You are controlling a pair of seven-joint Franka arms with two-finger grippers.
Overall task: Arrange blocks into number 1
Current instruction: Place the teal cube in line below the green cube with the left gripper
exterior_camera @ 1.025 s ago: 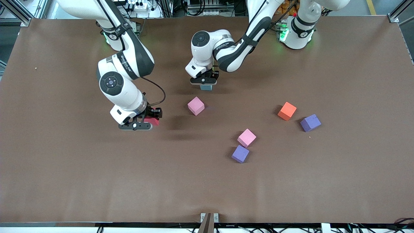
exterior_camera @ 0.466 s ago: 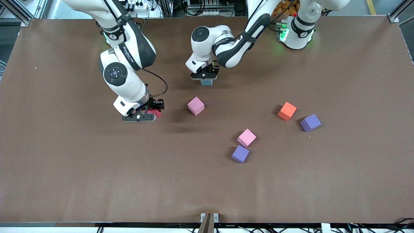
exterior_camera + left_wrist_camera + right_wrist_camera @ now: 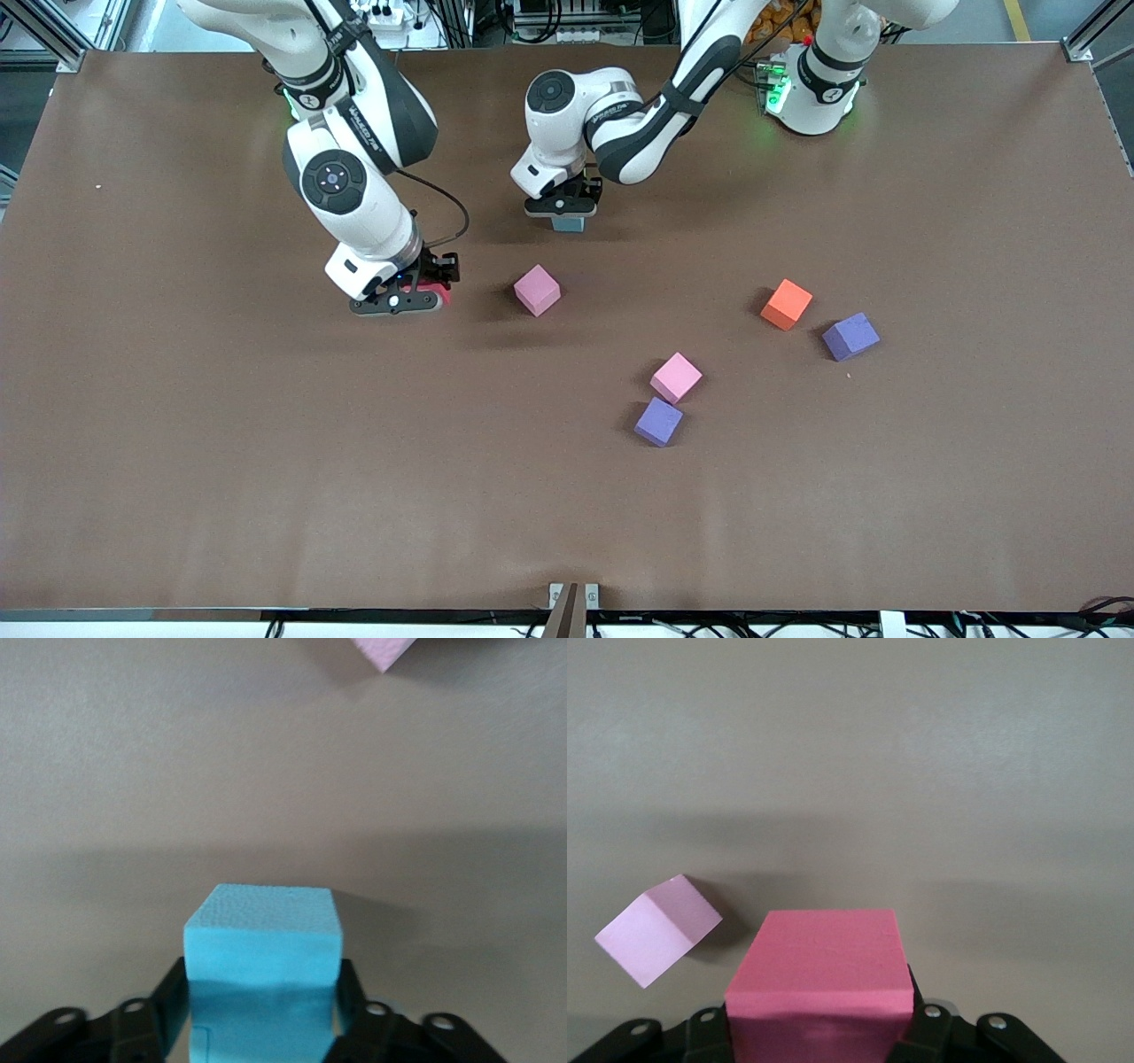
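The light blue block (image 3: 567,224) (image 3: 263,921) is low at the table, farther from the camera than a pink block (image 3: 537,290) (image 3: 385,649). My left gripper (image 3: 565,213) (image 3: 261,970) is down around it. My right gripper (image 3: 416,297) (image 3: 819,992) is shut on the red block (image 3: 434,292) (image 3: 819,957), high over the table beside that pink block (image 3: 656,939), toward the right arm's end. A second pink block (image 3: 676,377) lies nearer the camera.
An orange cube (image 3: 786,304) and a purple cube (image 3: 850,336) lie toward the left arm's end. Another purple cube (image 3: 658,421) touches the second pink block on its side nearer the camera.
My right gripper has carried the red block toward the robots' bases and closer to the pink block. My left gripper has shifted slightly toward the bases with the light blue block.
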